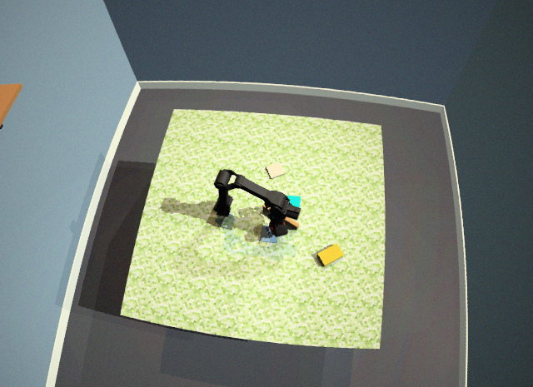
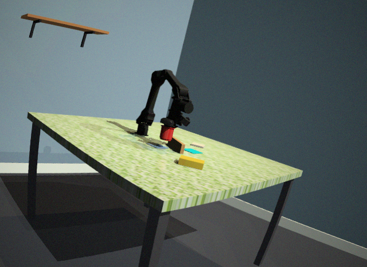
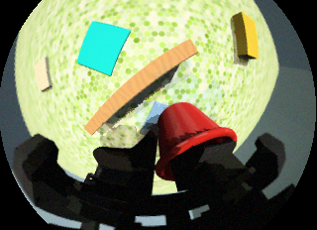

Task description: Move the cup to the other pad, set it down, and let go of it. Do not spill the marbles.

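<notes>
The red cup [image 2: 166,134] [image 3: 182,120] hangs in the air a little above the blue pad [image 1: 271,239] [image 2: 162,146] [image 3: 155,111], rim up and slightly tilted. My gripper [image 2: 169,125] [image 3: 159,126] is shut on the cup's wall near the rim, with one finger inside the cup and one outside. In the top view the arm hides most of the cup. The cyan pad [image 1: 295,200] [image 2: 193,150] [image 3: 103,48] lies flat on the far side of the wooden barrier, with nothing on it. The marbles cannot be seen; the cup's inside is hidden.
An upright wooden barrier [image 1: 292,222] [image 2: 176,145] [image 3: 141,85] stands between the two pads, close to the cup. A yellow block [image 1: 331,255] [image 2: 191,162] [image 3: 246,37] lies on the table beyond the barrier's end. A beige tile [image 1: 275,171] [image 2: 197,145] [image 3: 43,74] lies past the cyan pad.
</notes>
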You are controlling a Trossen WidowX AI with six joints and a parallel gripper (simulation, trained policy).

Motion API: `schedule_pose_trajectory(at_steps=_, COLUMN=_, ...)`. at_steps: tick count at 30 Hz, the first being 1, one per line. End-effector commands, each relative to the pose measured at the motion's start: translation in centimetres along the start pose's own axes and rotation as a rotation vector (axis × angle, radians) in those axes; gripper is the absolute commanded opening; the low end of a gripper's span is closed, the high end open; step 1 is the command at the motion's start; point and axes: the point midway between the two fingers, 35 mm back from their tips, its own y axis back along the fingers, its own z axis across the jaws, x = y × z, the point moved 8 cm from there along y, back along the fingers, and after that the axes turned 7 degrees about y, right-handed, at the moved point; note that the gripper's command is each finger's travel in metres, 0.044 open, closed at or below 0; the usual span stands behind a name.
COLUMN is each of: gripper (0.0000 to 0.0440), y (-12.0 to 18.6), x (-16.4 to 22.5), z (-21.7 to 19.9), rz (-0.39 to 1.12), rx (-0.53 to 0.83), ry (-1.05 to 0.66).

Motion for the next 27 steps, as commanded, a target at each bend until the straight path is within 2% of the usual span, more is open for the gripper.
schedule_pose_trajectory(at_steps=1, gripper=0.0, y=1.0, x=-0.8, z=0.2, rz=-0.023, rx=0.011, ry=0.026)
schedule_pose_trajectory(at_steps=16, gripper=0.0, y=3.4, x=-4.6, z=2.3, rz=-0.108, rx=0.056, ry=0.105)
schedule_pose_trajectory(at_steps=27, gripper=0.0, y=3.9, x=-7.7, z=4.6, rz=-0.162, rx=0.08, ry=0.163)
